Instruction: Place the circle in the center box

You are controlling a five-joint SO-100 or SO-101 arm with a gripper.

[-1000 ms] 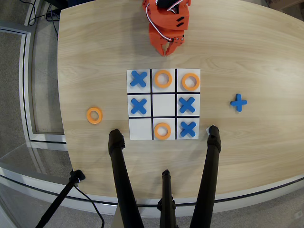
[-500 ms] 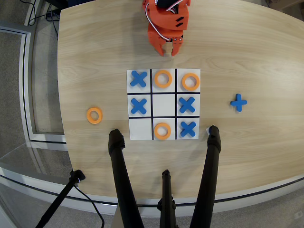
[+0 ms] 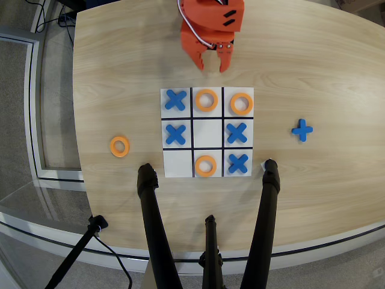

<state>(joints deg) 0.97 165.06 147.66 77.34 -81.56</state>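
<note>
Here the orange tool (image 3: 212, 65) hangs near the far edge of the counter (image 3: 313, 72) in the overhead view, its two fingers spread with a clear gap between them and nothing held. It sits just beyond the top row of the white board (image 3: 178, 164), well apart from the loose circle (image 3: 120, 146) that lies alone on the bare wood to the left of the board. The center box (image 3: 207, 133) is empty.

The main risk, as I judge it, is picking the wrong ring: three like it already sit in cells, and the top-middle ring (image 3: 206, 100) lies closest to the tool. Reaching across the board to the loose circle could also knock the blue crosses (image 3: 175, 133) in the left column. A thin flat ring may slip from the fingers or land across a black grid line.

The arm behind the tool is cut off by the upper frame edge, so its pose is unclear. Black stand legs (image 3: 153, 223) cross the near counter edge, and tool height above the wood cannot be told from overhead.
</note>
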